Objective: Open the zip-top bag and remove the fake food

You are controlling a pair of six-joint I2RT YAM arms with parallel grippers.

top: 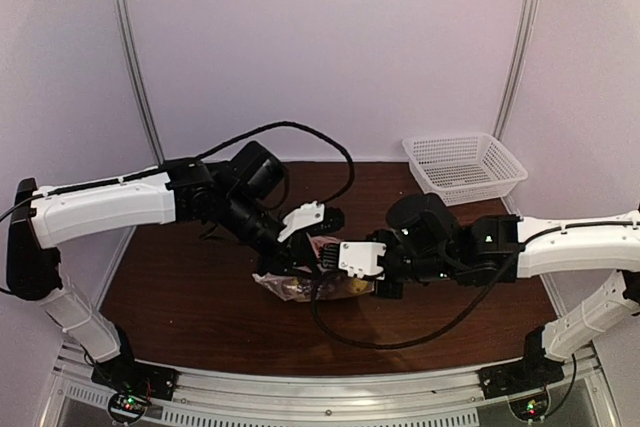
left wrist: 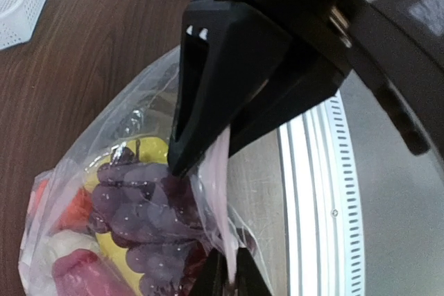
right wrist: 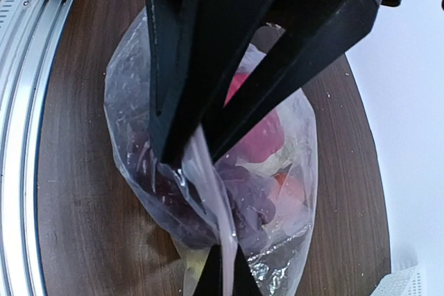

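wrist views only: left pincer [left wrist: 207, 159], right pincer [right wrist: 193, 155] pinching zip-top bag [left wrist: 142, 105] strip.

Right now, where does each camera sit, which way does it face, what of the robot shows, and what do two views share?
Top: above and behind the bases, facing down at the table; both arms show, left gripper and right gripper at the bag.
Left wrist: on the left arm, facing along its fingers at the strip.
Right wrist: on the right arm, facing along its fingers at the strip.
Shared: both wrist views show strip, grapes and table.
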